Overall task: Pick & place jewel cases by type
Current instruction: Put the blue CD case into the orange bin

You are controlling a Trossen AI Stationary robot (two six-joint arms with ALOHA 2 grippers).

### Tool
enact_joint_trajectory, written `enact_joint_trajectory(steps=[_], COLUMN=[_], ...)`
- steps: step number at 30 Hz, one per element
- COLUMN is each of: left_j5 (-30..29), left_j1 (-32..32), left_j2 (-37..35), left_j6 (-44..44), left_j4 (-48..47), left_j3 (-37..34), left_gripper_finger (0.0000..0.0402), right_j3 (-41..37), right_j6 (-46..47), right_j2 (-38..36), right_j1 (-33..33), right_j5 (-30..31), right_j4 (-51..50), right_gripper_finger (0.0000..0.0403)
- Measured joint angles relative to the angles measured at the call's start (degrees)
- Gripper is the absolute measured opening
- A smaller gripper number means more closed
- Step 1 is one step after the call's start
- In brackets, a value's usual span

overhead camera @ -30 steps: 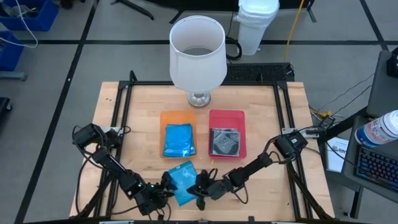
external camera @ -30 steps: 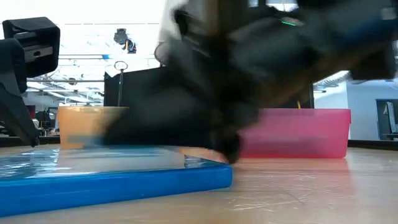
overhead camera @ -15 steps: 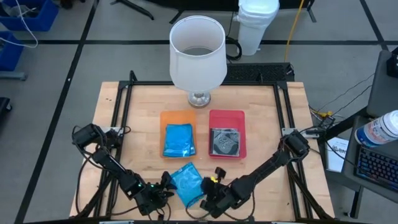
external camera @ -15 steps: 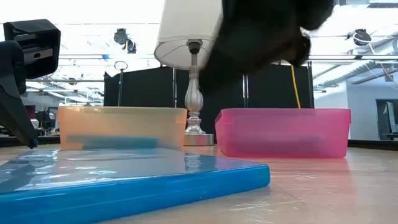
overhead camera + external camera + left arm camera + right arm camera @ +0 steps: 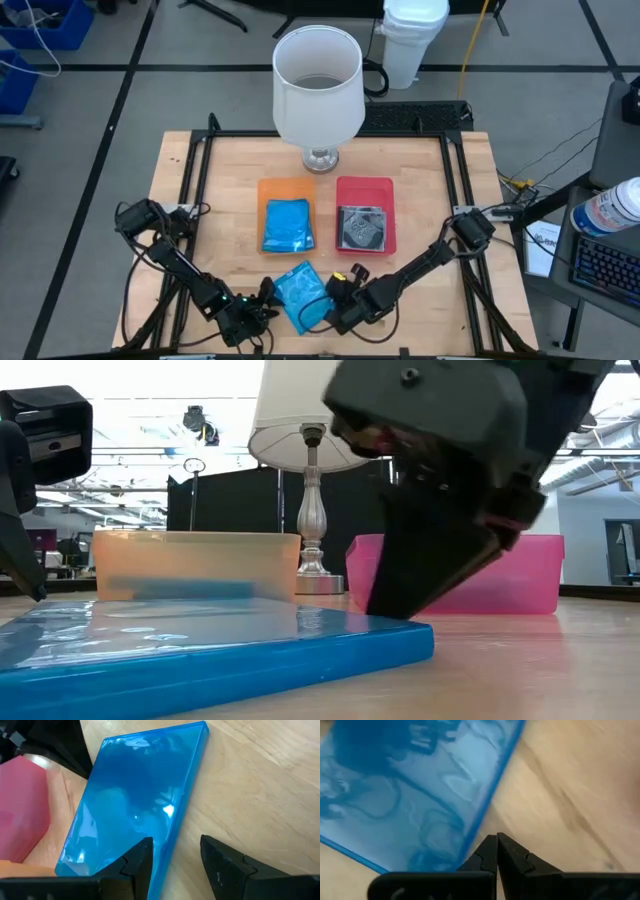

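A bright blue jewel case (image 5: 300, 293) lies flat on the table near its near edge, filling the low view (image 5: 200, 645). My left gripper (image 5: 175, 847) is open at the case's left end: one finger is above the case's edge, the other above bare wood. My right gripper (image 5: 496, 837) is shut and slants down at the case's right edge (image 5: 395, 605). Another blue case (image 5: 288, 225) lies in the orange tray. A dark grey case (image 5: 360, 228) lies in the red tray. My left gripper has one finger (image 5: 137, 860) over the blue case's edge near a corner; I cannot tell whether it touches. My right gripper's shut fingertips (image 5: 489, 847) stand right beside the case's long edge (image 5: 479, 827), slanting down from above; whether they touch it, I cannot tell.
The orange tray (image 5: 266, 190) and the red tray (image 5: 364, 184) sit side by side at mid-table. A white-shaded lamp (image 5: 317, 80) stands behind them, its base (image 5: 320, 158) on the far part of the table. Bare wood lies to the right of the blue case.
The blue case slid and turned on the table in the first half second, its right corner ending farther right, then stayed put. My right gripper drew back toward the near edge and up, then came down again beside the case's right edge.
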Motion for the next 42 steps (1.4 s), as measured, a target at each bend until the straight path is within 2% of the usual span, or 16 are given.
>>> enact_joint_trajectory(steps=[10,16,25,33,38,39,42], left_j5=[-0.4,-5.1,-10.9,-12.1,-17.9,-22.1,-29.7], left_j1=[0.1,-0.3,-0.5,-0.6,-1.5,-1.4,-0.1], left_j2=[1.1,1.7,1.9,1.9,2.0,2.4,2.7], left_j6=[-1.7,-5.5,-5.4,-3.5,0.4,2.0,3.2], left_j4=[0.1,1.1,3.5,4.8,4.7,4.4,3.5], left_j3=[0.0,0.1,0.1,0.1,0.5,0.6,0.6], left_gripper_finger=[0.017,0.0171,0.0171,0.0171,0.0171,0.017,0.017], right_j3=[0.0,0.0,-0.1,-0.1,-0.1,0.0,0.0], right_j6=[-4.4,-4.1,-4.6,-5.5,-5.7,-5.7,-7.5], right_j2=[5.1,5.1,5.2,5.2,5.2,5.5,5.7], right_j1=[-0.4,-0.3,-0.1,0.1,0.2,0.1,0.1], right_j5=[-2.6,-3.3,-3.3,-2.4,-2.4,-3.5,-4.9], right_j4=[13.9,14.4,15.3,15.5,15.6,18.4,22.1], right_gripper_finger=[0.0,0.0,0.0,0.0,0.0,0.0,0.0])
